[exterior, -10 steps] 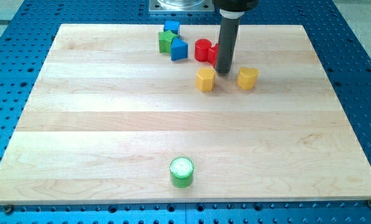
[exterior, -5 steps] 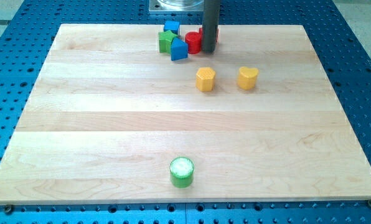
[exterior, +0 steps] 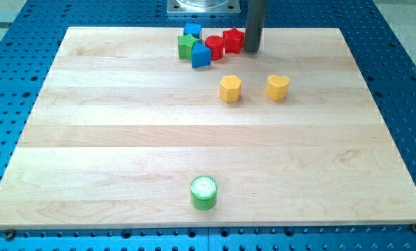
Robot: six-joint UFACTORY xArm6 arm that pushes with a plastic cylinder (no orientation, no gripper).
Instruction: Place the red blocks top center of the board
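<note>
my tip: just right of red star block, possibly touching | red cylinder adjoining | no jaws fitted

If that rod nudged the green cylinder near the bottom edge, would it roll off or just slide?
Probably slide. The green cylinder stands upright on a flat end, so rolling looks unlikely. It looks squat rather than tall, so it shouldn't tip easily. The board looks smooth, so it may turn a little if pushed off-centre.
</note>
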